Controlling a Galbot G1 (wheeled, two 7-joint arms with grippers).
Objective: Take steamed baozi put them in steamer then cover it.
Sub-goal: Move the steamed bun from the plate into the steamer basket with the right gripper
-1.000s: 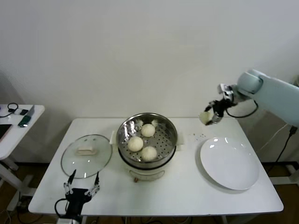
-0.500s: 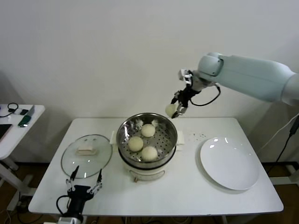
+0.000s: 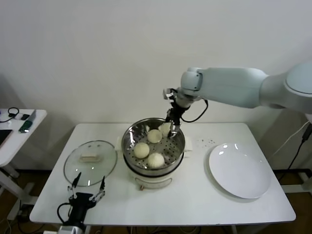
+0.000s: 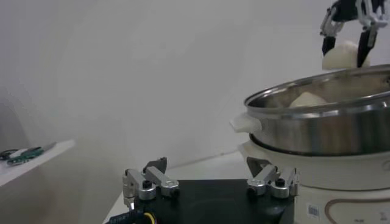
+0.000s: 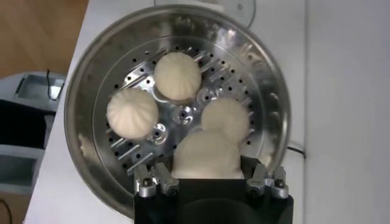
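**Fourth bun held over the steamer's back rim**

The right pincer (image 3: 170,127) hangs over the far right part of the steamer (image 3: 153,146), its fingers narrowed onto a steamed baozi (image 3: 165,128). From the head view the bun is half hidden behind the dark fingers, and I cannot tell whether it touches the perforated tray or sits just above it. In the right wrist view the held bun (image 5: 207,157) fills the space between the 2 finger mounts, and its lower edge is cut off by the pincer body.

3 more buns (image 3: 142,150) lie on the tray inside the steel pot, near each other around the middle. The left wrist view shows only the top of 1 of them above the rim, the rest hidden by the pot wall.

The left pincer (image 3: 87,195) waits low at the near left edge of the worktop (image 3: 195,195), fingers spread wide with nothing between them; its arm is cut off by the frame. The glass lid (image 3: 90,162) lies flat on the worktop left of the steamer. A white plate (image 3: 240,169) sits to the right.
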